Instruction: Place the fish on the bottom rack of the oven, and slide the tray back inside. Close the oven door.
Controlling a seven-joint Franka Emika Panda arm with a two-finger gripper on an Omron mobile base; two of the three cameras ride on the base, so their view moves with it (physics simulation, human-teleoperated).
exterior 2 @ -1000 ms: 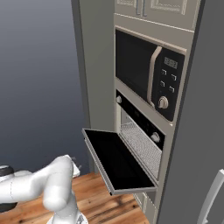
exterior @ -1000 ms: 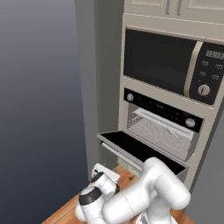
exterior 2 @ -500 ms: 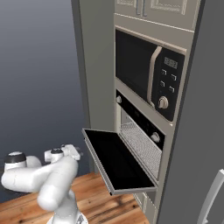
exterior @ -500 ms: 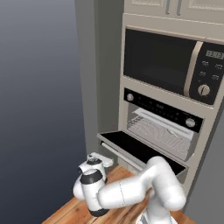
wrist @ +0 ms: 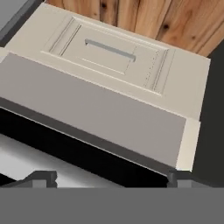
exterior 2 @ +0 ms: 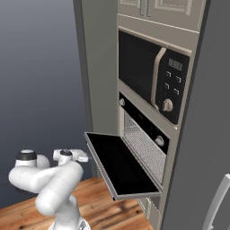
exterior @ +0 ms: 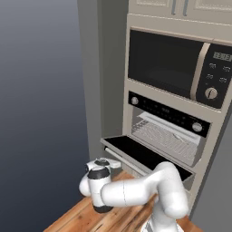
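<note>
The oven stands in its cream frame with the oven door folded down flat, black inner face up. Inside the cavity lies the bottom rack, the silver wire tray, pushed in. The fish is out of view. My gripper hovers just off the door's left end, at about door height. It is open and holds nothing; its two fingertips stand far apart. In the hand view a black strip runs just beyond them.
The black microwave sits above the oven. Below the oven is a cream drawer front with a small bar handle. A tall grey cabinet side rises left of the oven. Wooden floor lies underneath.
My arm has swung left and lifted, bringing the gripper from low by the floor up beside the left end of the open door. Oven, door and rack are unchanged.
</note>
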